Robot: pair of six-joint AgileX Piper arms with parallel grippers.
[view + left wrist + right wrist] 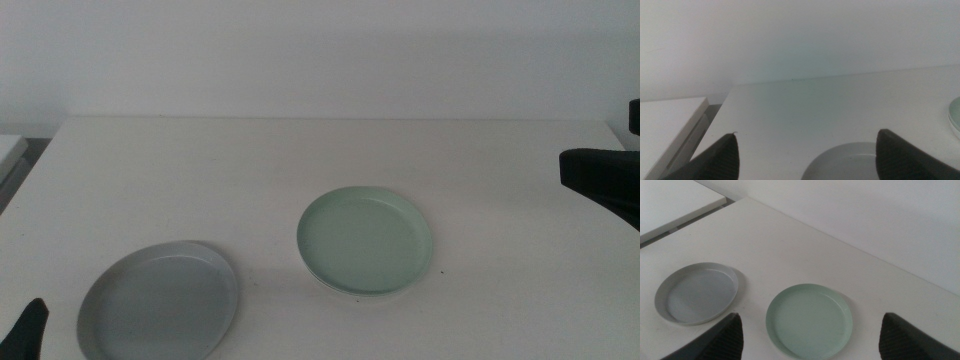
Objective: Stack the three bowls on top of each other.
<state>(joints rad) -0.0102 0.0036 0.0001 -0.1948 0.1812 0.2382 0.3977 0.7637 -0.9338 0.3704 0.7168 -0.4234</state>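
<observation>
Two bowls show plainly on the white table [300, 170]. The pale mint green bowl [366, 241] sits near the middle, a little toward the front edge, and a thin white rim peeks out beneath it along its near side — possibly the white bowl under it, though too little shows to be sure. The light grey bowl [160, 300] lies by the front-left corner, well apart from the green one and partly cut off by the middle view's lower border. Both are upright and empty.

The left gripper [807, 155] hangs over the front-left corner, just beside the grey bowl, jaws spread wide with nothing between them (only one dark tip reaches the middle view). The right gripper [810, 335] is off the table's right edge, raised, its jaws likewise wide apart and holding nothing; from the middle camera only a dark part of that arm is visible.
</observation>
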